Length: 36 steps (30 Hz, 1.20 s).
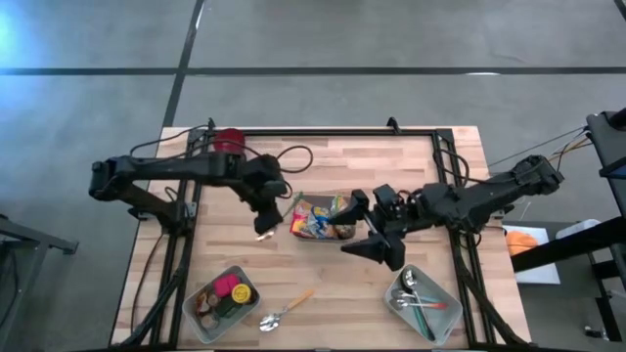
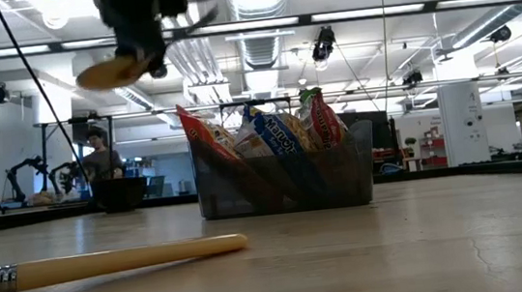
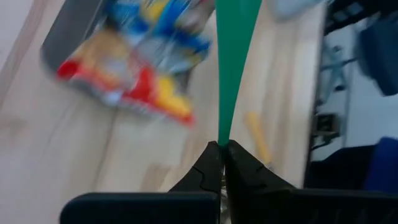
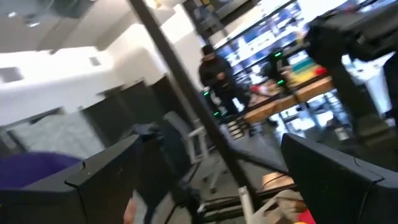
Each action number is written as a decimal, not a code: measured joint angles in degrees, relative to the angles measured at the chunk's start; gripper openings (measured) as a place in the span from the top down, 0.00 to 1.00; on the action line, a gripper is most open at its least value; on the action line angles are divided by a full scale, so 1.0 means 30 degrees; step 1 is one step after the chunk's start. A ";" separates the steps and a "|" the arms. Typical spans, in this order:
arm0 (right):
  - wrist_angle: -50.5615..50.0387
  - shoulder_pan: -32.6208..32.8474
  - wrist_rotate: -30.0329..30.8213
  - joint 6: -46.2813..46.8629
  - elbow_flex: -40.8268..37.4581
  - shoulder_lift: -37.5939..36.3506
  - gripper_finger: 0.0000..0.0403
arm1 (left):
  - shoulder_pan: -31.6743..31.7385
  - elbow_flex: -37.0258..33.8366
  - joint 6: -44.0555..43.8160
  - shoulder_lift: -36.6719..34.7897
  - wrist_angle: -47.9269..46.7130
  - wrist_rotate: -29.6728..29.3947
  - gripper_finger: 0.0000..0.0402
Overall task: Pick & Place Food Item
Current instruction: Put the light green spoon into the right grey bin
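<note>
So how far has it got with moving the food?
Partway. The left hand is shut on a thin green item, held above the table beside the snack bin, but that is a utensil, not food. The container at the table's near left already holds some things. Packets remain in the bin. The right hand waits open by the bin.

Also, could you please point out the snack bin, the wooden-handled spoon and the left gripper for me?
snack bin (image 1: 344, 233), high view, on its right end wall.
wooden-handled spoon (image 1: 296, 299), high view, on its wooden handle.
left gripper (image 3: 222, 149), left wrist view, where its shut fingertips meet.
</note>
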 joint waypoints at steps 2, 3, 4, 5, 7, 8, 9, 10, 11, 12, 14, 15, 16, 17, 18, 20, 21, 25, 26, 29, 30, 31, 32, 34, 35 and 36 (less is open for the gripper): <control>0.0041 -0.0091 -0.0965 0.0127 -0.0004 0.0000 0.06 | -0.0525 0.0527 -0.0518 -0.0021 0.0736 -0.0004 1.00; 0.0046 -0.0092 -0.1152 0.0132 0.0000 0.0000 0.06 | -0.0737 0.0801 -0.0792 -0.0021 0.0954 -0.0003 1.00; 0.0052 -0.0072 -0.1182 0.0132 0.0000 -0.0001 0.06 | -0.0954 0.1088 -0.1078 -0.0021 0.1033 -0.0007 1.00; 0.0101 -0.0072 -0.1217 0.0146 0.0000 -0.0007 0.06 | -0.1150 0.1393 -0.1161 -0.0021 0.1053 -0.0004 1.00; 0.0441 -0.0072 -0.1232 0.0516 0.0000 -0.0007 0.06 | -0.1514 0.1992 -0.1231 -0.0021 0.1167 0.0007 1.00; 0.0611 -0.0080 -0.1225 0.0916 0.0000 -0.0007 0.06 | -0.1653 0.2277 -0.1231 -0.0021 0.1165 0.0013 1.00; 0.0841 -0.0080 -0.1223 0.1358 0.0000 -0.0007 0.06 | -0.1777 0.2548 -0.1268 -0.0021 0.1162 0.0007 1.00; 0.1060 -0.0065 -0.1218 0.1867 -0.0002 -0.0007 0.06 | -0.1893 0.2805 -0.1321 -0.0021 0.1174 0.0007 1.00; 0.1233 -0.0058 -0.1221 0.2374 0.0000 -0.0021 0.06 | -0.1985 0.3039 -0.1366 -0.0021 0.1188 0.0007 1.00; 0.1253 -0.0040 -0.1217 0.2552 0.0000 -0.0039 0.06 | -0.2069 0.3222 -0.1377 -0.0021 0.1226 0.0007 1.00; 0.1226 -0.0021 -0.0542 0.2961 0.0000 -0.0051 0.06 | -0.2245 0.3501 -0.1370 -0.0021 0.1658 0.0002 1.00; 0.1084 -0.0021 -0.0066 0.3576 0.0000 -0.0040 0.06 | -0.2325 0.3583 -0.1370 -0.0021 0.1988 0.0000 1.00; 0.0874 -0.0021 0.0349 0.4150 0.0000 -0.0021 0.06 | -0.2389 0.3637 -0.1410 -0.0021 0.2370 0.0007 1.00; 0.0442 -0.0030 0.0710 0.4535 0.0000 -0.0015 0.06 | -0.2444 0.3679 -0.1472 -0.0021 0.2776 0.0014 1.00; -0.0124 -0.0042 0.0998 0.4640 0.0000 -0.0008 0.06 | -0.2500 0.3687 -0.1513 -0.0021 0.3245 0.0014 1.00; -0.1192 -0.0060 0.1501 0.4644 0.0000 0.0012 0.06 | -0.2578 0.3687 -0.1613 -0.0021 0.3918 0.0015 1.00; -0.1521 -0.0054 0.2039 0.4933 0.0000 0.0018 0.06 | -0.2605 0.3687 -0.1715 -0.0021 0.4195 0.0007 1.00; -0.1770 -0.0029 0.4348 0.6580 0.0000 0.0044 0.06 | -0.2688 0.3687 -0.2137 -0.0021 0.5379 0.0132 1.00; -0.1783 -0.0043 0.4799 0.6423 0.0000 0.0044 0.06 | -0.2722 0.3687 -0.2170 -0.0024 0.5653 0.0275 1.00; -0.1943 -0.0081 0.5963 0.5410 0.0000 0.0051 0.06 | -0.2780 0.3687 -0.2475 -0.0108 0.6533 0.0458 1.00; -0.2089 -0.0170 0.5999 0.5229 0.0000 0.0051 0.06 | -0.2794 0.3687 -0.2525 -0.0130 0.7006 0.0507 1.00; -0.2223 -0.0269 0.5999 0.5092 0.0000 0.0051 0.06 | -0.2794 0.3687 -0.2611 -0.0130 0.7552 0.0599 1.00; -0.2490 -0.0321 0.5997 0.5057 0.0000 0.0051 0.06 | -0.2794 0.3687 -0.2680 -0.0130 0.8006 0.0729 1.00; -0.3059 -0.0453 0.6130 0.5062 0.0000 0.0097 0.06 | -0.2794 0.3687 -0.2928 -0.0130 0.9059 0.0953 1.00; -0.3178 -0.0475 0.6334 0.5044 0.0000 0.0137 0.06 | -0.2794 0.3687 -0.2967 -0.0132 0.9514 0.1057 1.00; -0.3269 -0.0488 0.6452 0.4997 0.0000 0.0163 0.06 | -0.2794 0.3687 -0.2982 -0.0152 0.9787 0.1174 1.00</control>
